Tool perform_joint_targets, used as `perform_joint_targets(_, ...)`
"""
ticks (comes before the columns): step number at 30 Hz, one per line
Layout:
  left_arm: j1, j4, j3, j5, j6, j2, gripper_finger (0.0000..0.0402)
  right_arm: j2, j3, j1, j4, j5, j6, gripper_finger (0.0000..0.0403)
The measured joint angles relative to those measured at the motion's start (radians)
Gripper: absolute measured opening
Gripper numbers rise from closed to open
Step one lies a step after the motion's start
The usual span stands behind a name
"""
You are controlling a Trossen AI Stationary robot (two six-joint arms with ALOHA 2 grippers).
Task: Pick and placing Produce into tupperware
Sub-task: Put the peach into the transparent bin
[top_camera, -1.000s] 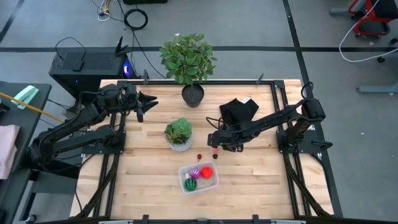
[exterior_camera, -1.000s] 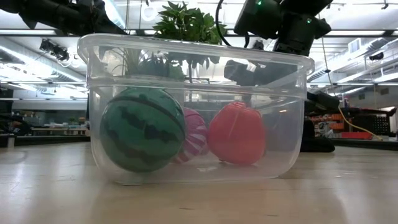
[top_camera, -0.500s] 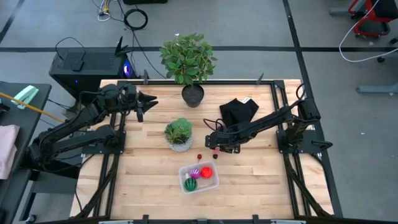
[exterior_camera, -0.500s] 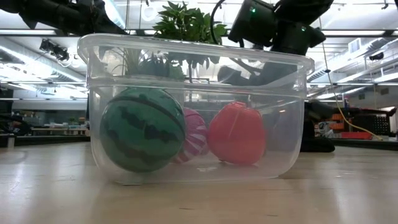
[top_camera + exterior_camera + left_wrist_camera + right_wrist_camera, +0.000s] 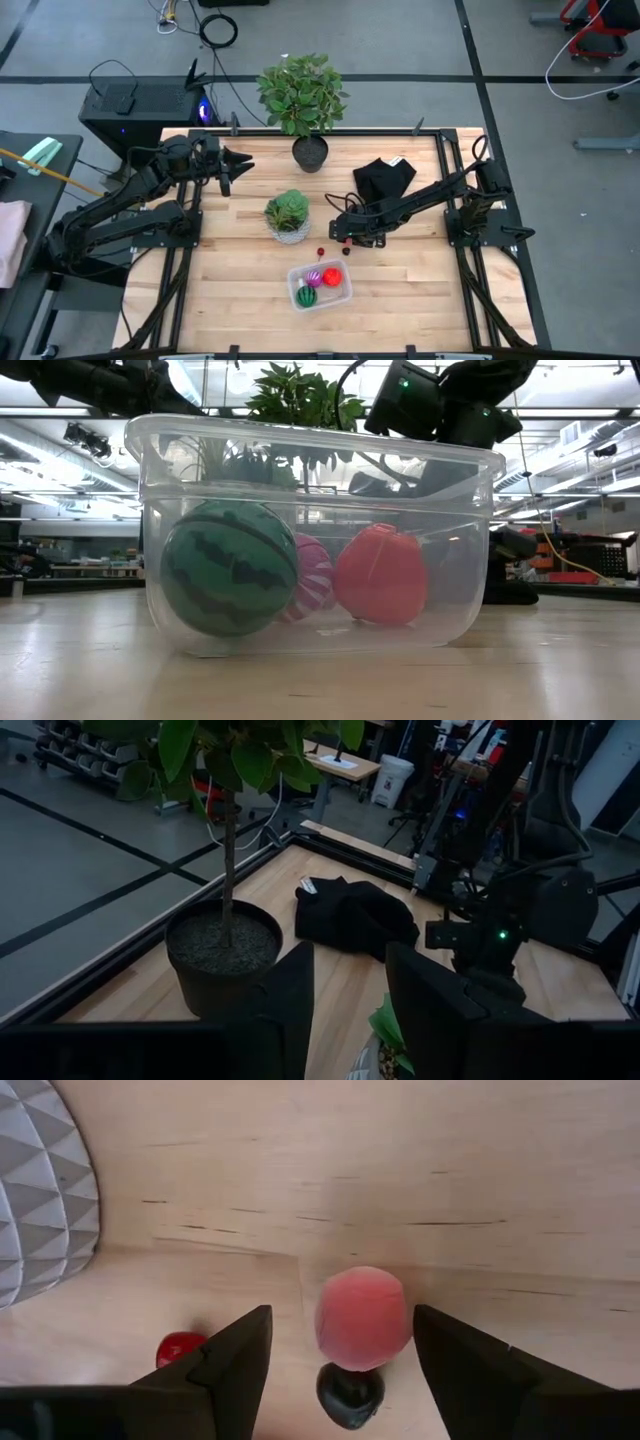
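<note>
The clear tupperware (image 5: 320, 285) stands near the table's near edge, holding a green striped ball (image 5: 228, 567), a purple piece (image 5: 312, 585) and a red piece (image 5: 381, 573). Just beyond it, three small produce pieces lie on the wood: a pink-red ball (image 5: 362, 1318), a dark piece (image 5: 350, 1392) and a tiny red one (image 5: 180, 1348). My right gripper (image 5: 342, 1350) points steeply down over them, open, with one finger on either side of the pink-red ball. My left gripper (image 5: 232, 165) hangs open and empty at the far left.
A small leafy plant in a white faceted pot (image 5: 288, 216) stands just left of the right gripper. A taller plant in a dark pot (image 5: 310, 152) is at the far edge, and a black cloth (image 5: 384, 178) lies to its right.
My right gripper has sunk a little toward the small pieces on the table and edged slightly toward the white pot. The tupperware and its contents have stayed still.
</note>
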Motion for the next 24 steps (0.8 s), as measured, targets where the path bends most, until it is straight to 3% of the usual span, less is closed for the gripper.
perform_joint_targets(11, 0.000, 0.000, 0.000, 0.000, 0.003, 0.000, 0.0137, 0.002, -0.001, -0.001, 0.004, 0.019, -0.027, 0.0196)
perform_joint_targets(24, 0.000, 0.000, 0.000, 0.000, 0.002, 0.000, 0.0139, -0.002, -0.001, 0.000, 0.055, 0.019, -0.071, 0.0184)
